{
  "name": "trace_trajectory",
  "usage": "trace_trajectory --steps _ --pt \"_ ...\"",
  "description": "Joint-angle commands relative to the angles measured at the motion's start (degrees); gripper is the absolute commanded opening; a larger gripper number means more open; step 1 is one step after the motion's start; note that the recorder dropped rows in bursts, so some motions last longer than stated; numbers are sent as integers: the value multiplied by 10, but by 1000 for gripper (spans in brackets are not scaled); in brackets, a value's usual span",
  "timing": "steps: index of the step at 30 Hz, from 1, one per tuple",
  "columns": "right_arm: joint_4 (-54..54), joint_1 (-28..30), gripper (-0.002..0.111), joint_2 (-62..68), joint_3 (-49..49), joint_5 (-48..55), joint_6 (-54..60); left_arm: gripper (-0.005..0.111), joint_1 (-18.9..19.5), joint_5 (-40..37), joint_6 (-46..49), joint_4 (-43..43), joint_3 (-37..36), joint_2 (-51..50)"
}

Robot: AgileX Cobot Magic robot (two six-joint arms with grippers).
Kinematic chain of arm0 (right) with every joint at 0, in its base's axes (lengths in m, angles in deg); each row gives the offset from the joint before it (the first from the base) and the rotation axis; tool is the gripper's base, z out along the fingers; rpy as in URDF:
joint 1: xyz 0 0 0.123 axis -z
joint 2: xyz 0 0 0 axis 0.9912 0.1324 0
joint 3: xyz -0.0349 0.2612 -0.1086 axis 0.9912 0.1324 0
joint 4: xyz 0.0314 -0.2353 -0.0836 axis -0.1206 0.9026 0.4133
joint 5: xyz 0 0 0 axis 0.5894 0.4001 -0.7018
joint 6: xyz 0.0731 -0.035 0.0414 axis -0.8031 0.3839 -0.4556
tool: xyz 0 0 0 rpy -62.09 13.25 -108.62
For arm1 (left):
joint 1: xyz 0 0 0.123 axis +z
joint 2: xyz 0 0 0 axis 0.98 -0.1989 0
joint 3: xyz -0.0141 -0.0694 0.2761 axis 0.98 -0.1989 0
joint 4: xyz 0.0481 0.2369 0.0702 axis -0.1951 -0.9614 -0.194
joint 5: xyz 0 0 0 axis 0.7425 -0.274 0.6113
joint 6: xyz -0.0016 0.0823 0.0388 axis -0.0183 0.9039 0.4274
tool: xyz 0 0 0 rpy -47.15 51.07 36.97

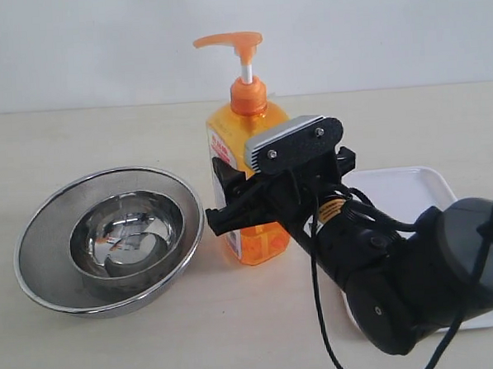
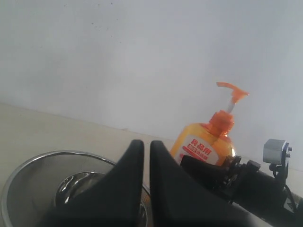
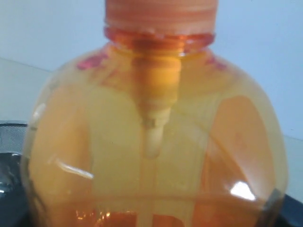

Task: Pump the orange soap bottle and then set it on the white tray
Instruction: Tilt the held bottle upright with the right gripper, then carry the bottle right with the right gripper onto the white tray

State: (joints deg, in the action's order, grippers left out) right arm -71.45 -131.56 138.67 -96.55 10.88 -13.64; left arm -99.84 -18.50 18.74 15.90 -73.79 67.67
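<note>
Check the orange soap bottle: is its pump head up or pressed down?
Up. The orange soap bottle shows its white stem exposed between pump head and collar.

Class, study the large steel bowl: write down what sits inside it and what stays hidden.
A smaller steel bowl sits inside the large steel bowl; it looks empty apart from reflections. The large bowl's floor beneath it is covered, so that part cannot be checked.

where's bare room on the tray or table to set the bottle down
Tray: the far strip beside the bottle is bare; the right arm covers the rest. Table is open behind the bowls; crowded between bowls and bottle.
</note>
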Motion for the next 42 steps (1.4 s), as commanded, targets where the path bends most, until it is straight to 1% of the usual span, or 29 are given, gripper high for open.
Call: trace_trajectory --steps 1,7,10,14,19,23,25,31,34,36,39,42 --pt "-3 -1 0 -8 -3 -56 -5 5 1 0 -3 0 -2 2" --pt "-11 -1 0 -23 -3 -56 -1 5 1 0 11 0 -2 2" --pt "-20 -1 0 -59 7 -56 27 5 1 0 11 0 -2 2" --pt "-68 -1 0 -131 46 -56 76 5 1 0 11 0 -2 2" --pt "-102 -1 0 -195 82 -56 104 5 1 0 11 0 -2 2" --pt "-139 -1 0 -245 96 -56 161 5 1 -7 11 0 -2 2" --pt "-159 -1 0 -263 96 -56 196 5 1 -8 11 0 -2 2" --pt "-218 2 0 -273 96 -47 233 5 1 -8 11 0 -2 2" --pt "-221 22 0 -273 96 -12 224 5 1 -8 11 0 -2 2" --pt "-214 47 0 -273 96 13 203 5 1 -8 11 0 -2 2" --pt "-184 76 0 -273 96 49 199 5 1 -8 11 0 -2 2" --pt "-178 97 0 -273 96 62 192 5 1 -8 11 0 -2 2"
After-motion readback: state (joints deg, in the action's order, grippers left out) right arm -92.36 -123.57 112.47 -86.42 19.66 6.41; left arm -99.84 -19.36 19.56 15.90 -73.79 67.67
